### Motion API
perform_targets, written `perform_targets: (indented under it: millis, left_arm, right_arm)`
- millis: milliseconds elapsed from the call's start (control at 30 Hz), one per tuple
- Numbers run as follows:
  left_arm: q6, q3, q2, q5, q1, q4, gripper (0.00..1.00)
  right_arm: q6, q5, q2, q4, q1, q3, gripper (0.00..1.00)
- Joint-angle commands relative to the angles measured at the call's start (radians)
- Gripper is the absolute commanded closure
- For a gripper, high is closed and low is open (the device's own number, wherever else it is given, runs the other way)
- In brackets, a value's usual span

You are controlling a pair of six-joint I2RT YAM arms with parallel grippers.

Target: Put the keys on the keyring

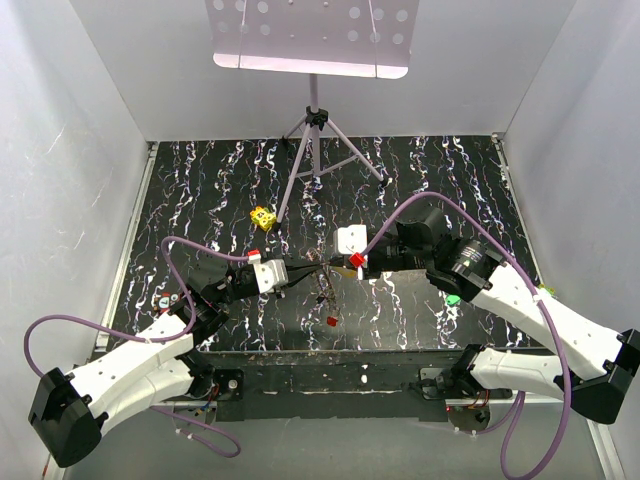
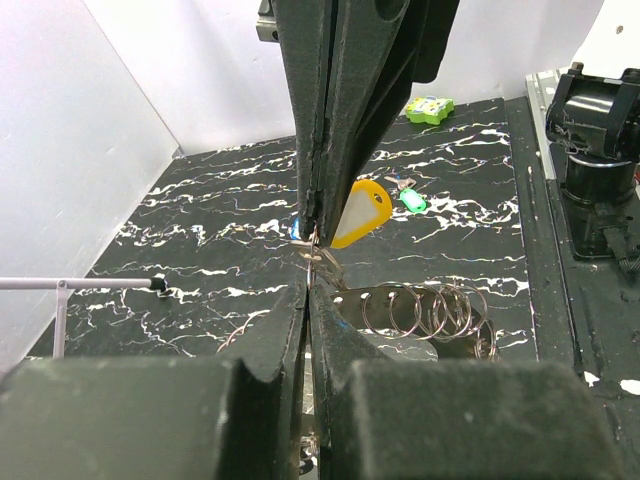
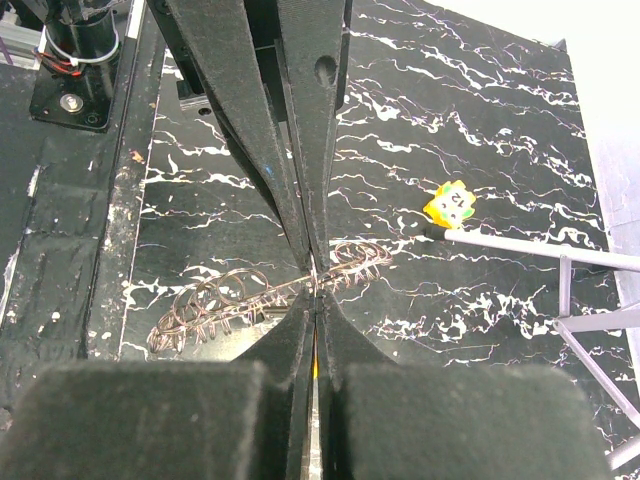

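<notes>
Both grippers meet tip to tip above the middle of the mat. My left gripper (image 1: 303, 272) (image 2: 308, 288) is shut on the keyring (image 2: 430, 310) (image 3: 250, 295), a thin wire strung with several small metal loops that trails out to one side. My right gripper (image 1: 328, 267) (image 3: 315, 292) is shut on an orange-headed key (image 2: 362, 212); its blade touches the wire at the left jaw tips. A red-headed key (image 1: 331, 321) lies on the mat below the grippers. A green-headed key (image 1: 452, 299) (image 2: 412, 202) lies near the right arm.
A yellow dotted cube (image 1: 262, 216) (image 3: 450, 205) sits at the back left of the mat, by a tripod leg (image 3: 530, 245) of the music stand (image 1: 315, 120). A green toy (image 2: 430, 107) lies near the mat's right edge. White walls enclose the mat.
</notes>
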Motion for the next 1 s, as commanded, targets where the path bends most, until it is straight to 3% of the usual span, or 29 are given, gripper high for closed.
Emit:
perform_targets:
  millis: [0,967]
  left_arm:
    - [-0.003,0.022,-0.027,-0.010,0.001,0.053,1.00]
    - [-0.039,0.013,-0.021,0.021,0.004,0.093,1.00]
  right_arm:
    - [0.007,-0.008,0.000,0.023,0.002,0.008,0.99]
    - [0.078,0.009,0.022,0.068,0.002,0.010,0.99]
